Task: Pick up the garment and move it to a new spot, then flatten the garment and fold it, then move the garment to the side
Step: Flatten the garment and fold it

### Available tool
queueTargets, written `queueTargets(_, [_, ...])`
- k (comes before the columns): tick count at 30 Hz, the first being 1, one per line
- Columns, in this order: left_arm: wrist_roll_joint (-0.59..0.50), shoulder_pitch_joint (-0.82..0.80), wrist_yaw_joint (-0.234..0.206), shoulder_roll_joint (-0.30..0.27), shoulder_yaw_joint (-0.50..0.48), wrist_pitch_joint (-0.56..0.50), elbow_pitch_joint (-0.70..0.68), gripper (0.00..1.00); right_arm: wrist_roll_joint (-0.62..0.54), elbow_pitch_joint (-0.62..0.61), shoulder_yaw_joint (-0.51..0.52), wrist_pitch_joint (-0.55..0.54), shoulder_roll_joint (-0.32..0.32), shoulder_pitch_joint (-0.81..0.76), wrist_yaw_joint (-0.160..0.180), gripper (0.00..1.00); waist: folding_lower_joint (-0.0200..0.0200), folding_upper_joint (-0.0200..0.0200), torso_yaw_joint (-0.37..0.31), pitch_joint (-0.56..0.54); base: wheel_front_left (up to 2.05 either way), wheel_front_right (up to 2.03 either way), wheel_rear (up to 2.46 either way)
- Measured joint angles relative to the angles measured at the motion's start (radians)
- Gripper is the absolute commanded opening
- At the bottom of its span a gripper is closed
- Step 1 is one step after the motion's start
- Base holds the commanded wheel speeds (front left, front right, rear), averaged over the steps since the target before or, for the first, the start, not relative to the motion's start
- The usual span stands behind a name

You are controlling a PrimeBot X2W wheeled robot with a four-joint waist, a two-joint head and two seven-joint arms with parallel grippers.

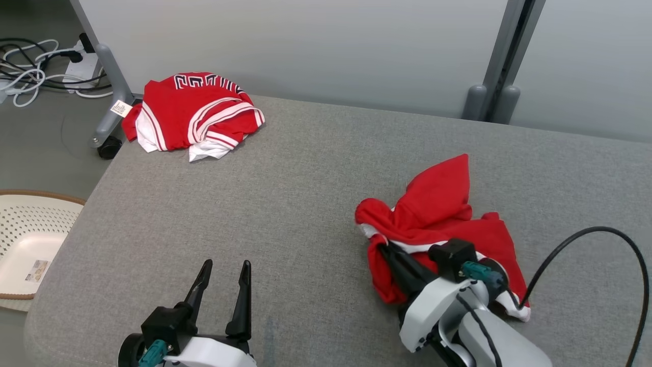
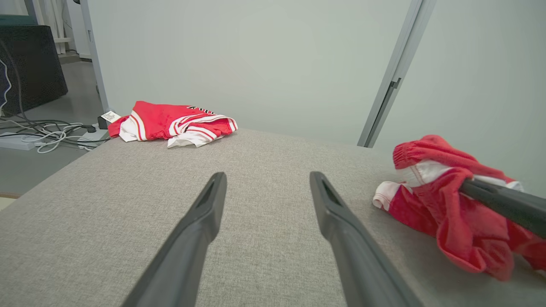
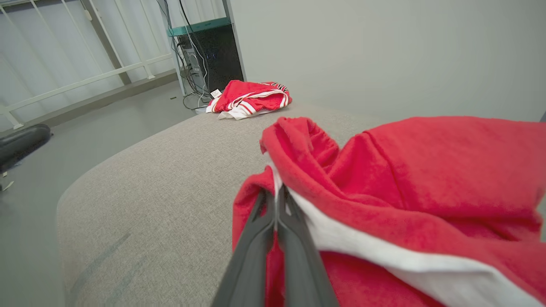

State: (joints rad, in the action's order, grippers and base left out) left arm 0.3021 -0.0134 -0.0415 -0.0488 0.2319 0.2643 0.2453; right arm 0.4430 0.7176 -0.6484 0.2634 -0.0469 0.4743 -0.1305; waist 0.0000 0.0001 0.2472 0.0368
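A: Right gripper: fingers pressed together, clamped on a white-trimmed fold of the crumpled red fabric garment.
B: Garment position?
A: Bunched on the grey fabric-covered bench, toward its right edge. No clear long axis can be made out; the heap extends away and rightward from the fingertips.
B: Left gripper?
A: Spread wide, nothing held, well apart to the garment's left by the front edge. The right arm is judged nearer. The folded red-and-white striped jersey at the far left corner should be avoided.
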Motion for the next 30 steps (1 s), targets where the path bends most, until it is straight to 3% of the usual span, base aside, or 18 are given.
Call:
queueTargets(10, [0.006,0.000,-0.004,0.000,-0.003,0.000,-0.001,1.00,0.060,0.041,-0.193,0.001,0.000,0.009,0.000,0.03,0.0000,-0.0001,-0.023,0.004,0.00,0.00,0.00])
queueTargets(11, [0.006,0.000,-0.004,0.000,-0.003,0.000,-0.002,1.00,0.061,0.042,-0.199,0.001,0.000,0.012,0.000,0.24,0.0000,0.0000,-0.026,0.006,0.00,0.00,0.00])
queueTargets(12, [0.006,0.000,-0.004,0.000,-0.003,0.000,-0.001,1.00,0.064,0.042,-0.203,0.001,0.000,0.012,0.000,0.55,0.0000,0.0000,-0.029,0.007,0.00,0.00,0.00])
queueTargets(13, [0.006,0.000,-0.004,0.000,-0.003,0.000,-0.001,1.00,0.069,0.042,-0.204,0.001,0.000,0.012,0.000,1.00,0.0000,0.0000,-0.032,0.008,0.00,0.00,0.00])
queueTargets(21, [0.006,-0.001,-0.005,0.000,-0.007,0.000,0.001,1.00,0.065,0.017,-0.159,0.001,-0.001,-0.013,0.000,1.00,0.0000,0.0000,-0.053,0.000,0.00,0.00,0.00])
queueTargets(30, [0.006,0.003,-0.005,0.000,-0.012,0.000,0.004,1.00,0.000,-0.099,0.054,0.001,-0.001,-0.107,0.000,1.00,0.0000,0.0000,-0.075,-0.020,0.00,0.00,0.00])
